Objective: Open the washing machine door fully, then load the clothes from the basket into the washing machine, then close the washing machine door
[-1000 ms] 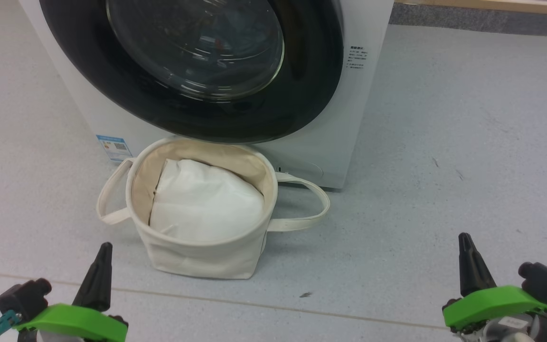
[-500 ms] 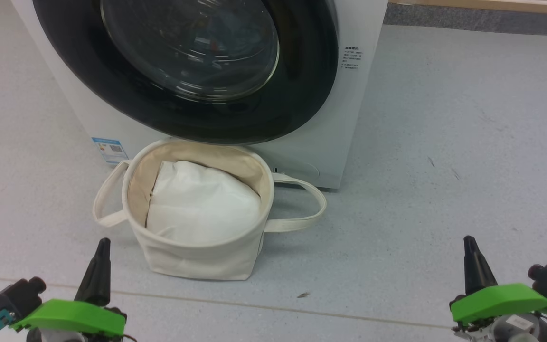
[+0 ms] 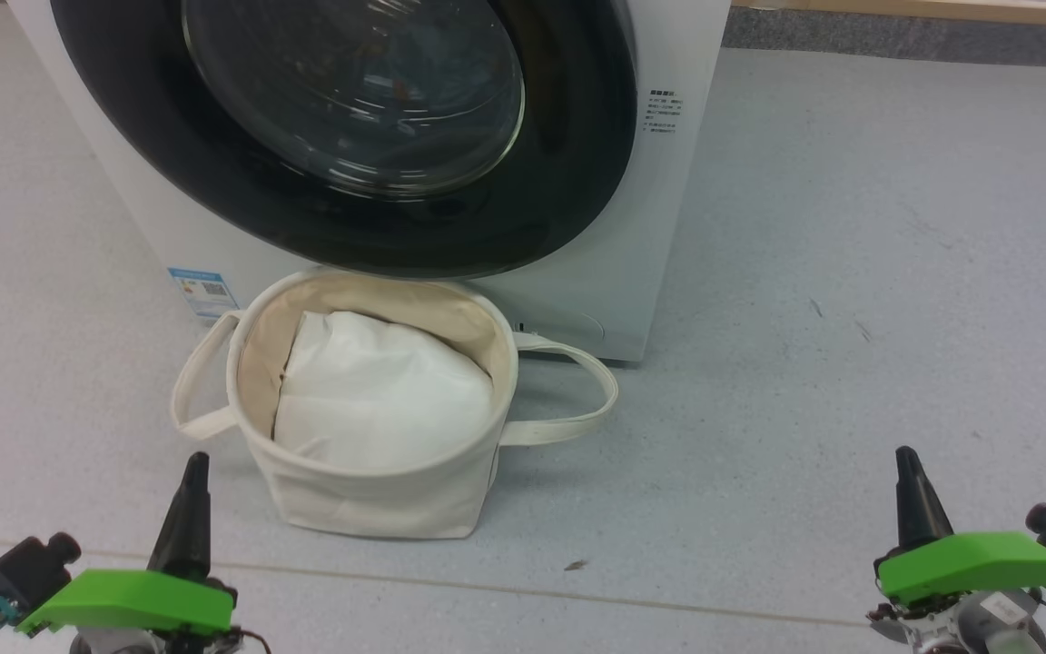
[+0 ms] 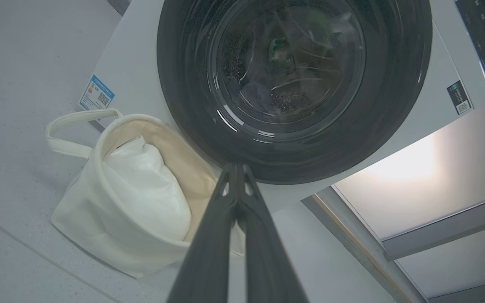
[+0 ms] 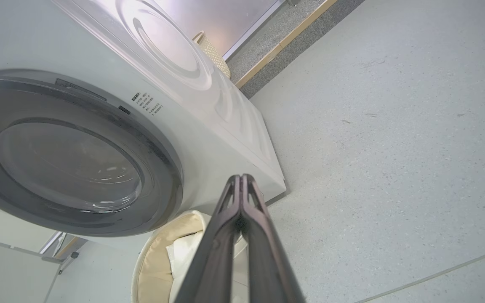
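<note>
Washer shut, basket in front, both hands closed and empty

The washing machine door point(image 3: 350, 100) sits flush against the front of the white washing machine point(image 3: 659, 227). Its glossy black rim rings the domed glass, and what lies behind the glass is too dim to make out. The cream canvas basket point(image 3: 369, 495) stands on the grey floor point(image 3: 850, 318) just in front of the washer, below the door's lower rim, with a loop handle hanging out to each side. A plain white padded cloth point(image 3: 382, 395) lies in it. A small blue label point(image 3: 202, 291) is stuck on the washer's lower corner, beside the basket. The left hand point(image 3: 194, 468) is held up in the air, well short of the basket, fingers pressed together on nothing. The right hand point(image 3: 906, 459), well apart to the right over bare floor, is also closed and empty.
</note>
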